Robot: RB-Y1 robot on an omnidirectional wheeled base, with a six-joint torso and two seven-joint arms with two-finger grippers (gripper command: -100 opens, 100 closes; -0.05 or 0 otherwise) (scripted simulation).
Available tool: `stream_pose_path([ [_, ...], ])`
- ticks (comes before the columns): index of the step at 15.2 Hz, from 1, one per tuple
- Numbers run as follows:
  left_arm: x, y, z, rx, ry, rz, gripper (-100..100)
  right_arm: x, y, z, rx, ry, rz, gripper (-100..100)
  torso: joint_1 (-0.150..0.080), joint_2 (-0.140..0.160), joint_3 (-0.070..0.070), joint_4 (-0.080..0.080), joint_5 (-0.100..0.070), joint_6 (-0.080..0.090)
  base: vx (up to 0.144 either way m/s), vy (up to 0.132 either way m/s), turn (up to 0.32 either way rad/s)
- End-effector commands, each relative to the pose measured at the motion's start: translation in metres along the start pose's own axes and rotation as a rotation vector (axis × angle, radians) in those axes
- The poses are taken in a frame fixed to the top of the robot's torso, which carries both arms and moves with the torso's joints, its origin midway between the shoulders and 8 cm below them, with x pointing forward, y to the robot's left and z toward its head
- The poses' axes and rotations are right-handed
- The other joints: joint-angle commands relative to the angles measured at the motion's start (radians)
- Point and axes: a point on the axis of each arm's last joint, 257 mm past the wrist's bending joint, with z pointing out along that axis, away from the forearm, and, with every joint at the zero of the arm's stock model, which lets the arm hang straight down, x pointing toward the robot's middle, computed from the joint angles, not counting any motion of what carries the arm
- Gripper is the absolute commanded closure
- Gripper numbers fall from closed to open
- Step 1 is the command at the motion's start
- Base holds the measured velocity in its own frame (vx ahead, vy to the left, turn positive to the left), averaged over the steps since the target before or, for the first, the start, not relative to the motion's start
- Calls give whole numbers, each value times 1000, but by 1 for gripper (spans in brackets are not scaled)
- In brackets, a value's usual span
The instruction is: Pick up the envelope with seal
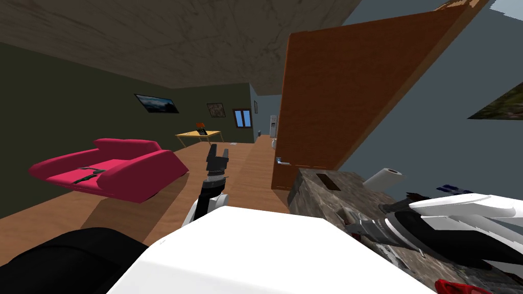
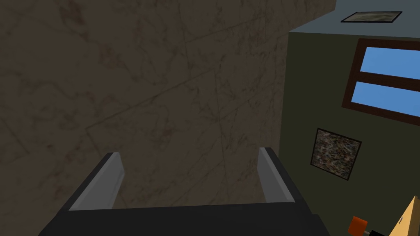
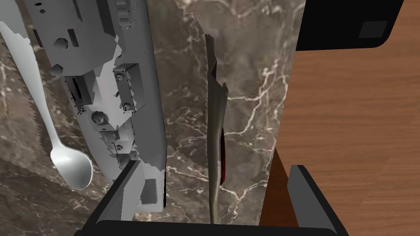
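Note:
The envelope (image 3: 216, 106) appears in the right wrist view as a thin olive-tan sheet seen edge-on, with a dark red seal (image 3: 223, 157) on one side. It stands on the dark marble counter (image 3: 250, 82), close to the counter's edge. My right gripper (image 3: 215, 166) is open, and the envelope runs midway between its two fingers without touching either. From the head camera, the right gripper (image 1: 351, 223) reaches low over the counter (image 1: 316, 196). My left gripper (image 1: 216, 152) is raised in front of me, open and empty (image 2: 190, 155).
A grey machine-like object (image 3: 110, 82) and a pale spoon (image 3: 69, 164) lie on the counter beside one finger. Wooden floor (image 3: 352, 123) drops off past the other finger. A paper roll (image 1: 384, 178), an open brown door (image 1: 347, 97) and a pink sofa (image 1: 112, 168) are nearby.

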Motion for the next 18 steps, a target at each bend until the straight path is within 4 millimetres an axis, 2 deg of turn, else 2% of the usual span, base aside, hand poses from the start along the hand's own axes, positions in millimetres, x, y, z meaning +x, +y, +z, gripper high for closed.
stream_pose_path([
  [1, 0, 0, 0, 0, 0, 0, 0, 0, 0, 0, 0, 0, 0, -100, 0, 0, 0, 0, 0, 0, 64, 26, 16],
  [2, 0, 0, 0, 0, 0, 0, 0, 6, -6, 6, 2, -5, 8, -100, -1, 2, 1, 0, 0, 0, 24, 18, 64],
  [9, 0, 0, 0, 0, 0, 0, 0, 23, -18, 21, 1, -15, 31, -100, -4, 9, 5, 2, -1, 1, 1, 14, 56],
  [10, 0, 0, 0, 0, 0, 0, 0, 20, -16, 19, 1, -13, 27, -100, -4, 9, 5, 2, -1, 1, 1, 7, 18],
  [11, 0, 0, 0, 0, 0, 0, 0, 21, -17, 19, 1, -13, 27, 100, -4, 9, 5, 2, -1, 1, 0, 0, 0],
  [15, 0, 0, 0, 0, 0, 0, 0, 21, -18, 19, 4, -14, 27, 100, -5, 9, 5, 2, -2, 0, 0, 0, 0],
  [18, 0, 0, 0, 0, 0, 0, 0, 8, -8, 8, 2, -6, 11, 100, -5, 9, 5, 2, -2, 1, -4, -15, -86],
])
